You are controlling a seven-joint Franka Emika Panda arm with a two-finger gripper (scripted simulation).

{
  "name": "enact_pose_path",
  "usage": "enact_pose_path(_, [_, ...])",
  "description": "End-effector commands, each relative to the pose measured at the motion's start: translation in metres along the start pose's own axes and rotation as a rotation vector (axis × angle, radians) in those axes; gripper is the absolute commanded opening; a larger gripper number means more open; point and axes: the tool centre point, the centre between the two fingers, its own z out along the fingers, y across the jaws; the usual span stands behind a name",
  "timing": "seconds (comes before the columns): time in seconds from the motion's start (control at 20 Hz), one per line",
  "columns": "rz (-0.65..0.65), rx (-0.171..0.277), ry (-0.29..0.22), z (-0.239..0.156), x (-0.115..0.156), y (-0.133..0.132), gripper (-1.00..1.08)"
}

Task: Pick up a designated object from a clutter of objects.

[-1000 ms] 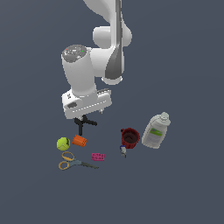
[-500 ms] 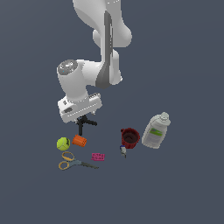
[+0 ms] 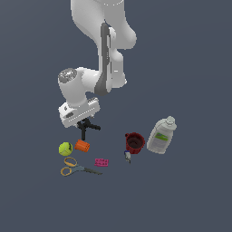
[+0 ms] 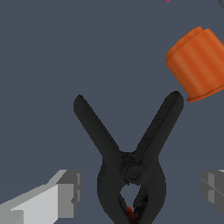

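Wrist view: the end effector is open, with one pale finger and the other finger standing on either side of the black spring clamp, neither touching it. The clamp lies flat on the dark worktop, its two handles splayed in a V and a small red spot visible between its jaw tips. The orange ribbed cylinder lies just beside one handle tip.

Exterior view: the end effector hangs directly over the clamp. Near it lie the cylinder, a yellow-green ball, a pink block and yellow-handled scissors. Toward the exterior view's right, a dark red mug stands upright; its interior is dark and its contents cannot be determined. A whitish bottle stands upright just beside the mug.
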Motion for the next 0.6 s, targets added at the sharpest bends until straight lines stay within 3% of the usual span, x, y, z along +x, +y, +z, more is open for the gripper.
enact_pose_path(0.0, [-0.017,-0.002,-0.001,0.0057,-0.0067,0.0005,1.0])
enact_pose_path(0.55, [-0.031,-0.002,-0.004,0.0138,-0.014,0.0006,1.0])
